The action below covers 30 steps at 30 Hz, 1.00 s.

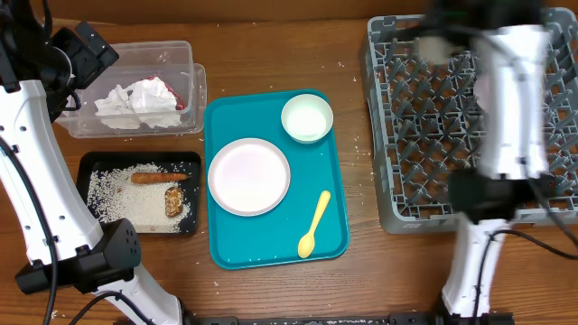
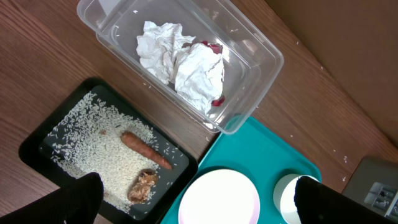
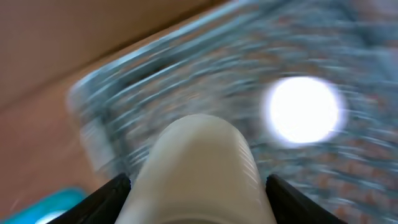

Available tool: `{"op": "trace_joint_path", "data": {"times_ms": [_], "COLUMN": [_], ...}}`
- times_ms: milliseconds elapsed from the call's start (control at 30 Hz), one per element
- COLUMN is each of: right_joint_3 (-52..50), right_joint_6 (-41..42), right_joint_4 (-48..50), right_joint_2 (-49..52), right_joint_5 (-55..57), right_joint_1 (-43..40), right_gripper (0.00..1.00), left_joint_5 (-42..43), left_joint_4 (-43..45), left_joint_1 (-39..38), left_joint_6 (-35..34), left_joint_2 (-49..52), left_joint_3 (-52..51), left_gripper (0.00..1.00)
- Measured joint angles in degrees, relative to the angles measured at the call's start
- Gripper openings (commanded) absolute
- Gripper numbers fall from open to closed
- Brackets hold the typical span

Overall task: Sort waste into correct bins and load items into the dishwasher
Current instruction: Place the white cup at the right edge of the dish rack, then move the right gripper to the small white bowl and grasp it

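Cup (image 3: 199, 146), whitish and blurred, is clamped in my right end effector (image 3: 199, 185) above the grey rack (image 1: 406, 108); my left end effector (image 2: 200, 202) hangs with fingers (image 2: 81, 202) spread wide over the clear tub

Overhead looks straight down on the whole table (image 1: 271, 293). The left wrist view, high over the far left, shares its tub (image 2: 261, 62), black tray (image 2: 30, 144) and teal tray (image 2: 267, 155). The right wrist view, blurred, peers closely past a cup (image 3: 199, 168) onto the rack (image 3: 186, 68).
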Motion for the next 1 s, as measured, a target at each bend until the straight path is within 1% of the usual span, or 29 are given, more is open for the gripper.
{"op": "trace_joint_path", "data": {"times_ms": [133,200,300,400,533,600,667,700,767,867,1000], "right_joint_3": [-0.07,-0.9,-4.31,-9.2,-17.33,-20.98,-23.28,-23.82,-24.41,-24.41,-24.11], "right_joint_6": [2.49,3.54,4.42,4.81,5.16,5.31,5.4,5.27,5.46,5.51,5.53], "right_joint_4": [-0.81,-0.7,0.35,2.56,6.38,8.33,9.25,9.29,9.31,8.61,6.36], "right_joint_2": [-0.04,0.0,0.07,0.31,0.9,1.33,1.49,1.55,1.64,1.64,1.64], "right_joint_5": [1.44,1.7,1.22,0.11,-2.12,-2.93,-3.3,-3.45,-3.82,-4.13,-5.18], "right_joint_1": [-14.62,-19.96,-26.71,-30.36,-33.35,-33.92,-33.9,-33.83,-33.62,-33.29,-33.09], "right_gripper": [0.61,0.61,0.61,0.62,0.66,0.74,0.78,0.78,0.83,0.86,0.86], "left_joint_5": [0.0,0.0,0.0,0.0,0.0,0.0,0.0,0.0,0.0,0.0,0.0], "left_joint_4": [-0.02,0.0,-0.02,0.0,0.0,-0.02,-0.02,0.0,-0.02,-0.02,-0.02], "left_joint_1": [0.0,0.0,0.0,0.0,0.0,0.0,0.0,0.0,0.0,0.0,0.0], "left_joint_6": [0.0,0.0,0.0,0.0,0.0,0.0,0.0,0.0,0.0,0.0,0.0], "left_joint_2": [0.0,0.0,0.0,0.0,0.0,0.0,0.0,0.0,0.0,0.0,0.0], "left_joint_3": [0.0,0.0,0.0,0.0,0.0,0.0,0.0,0.0,0.0,0.0,0.0], "left_gripper": [1.0,1.0,1.0,1.0,1.0,1.0,0.99,1.0,1.0,1.0,1.0]}}
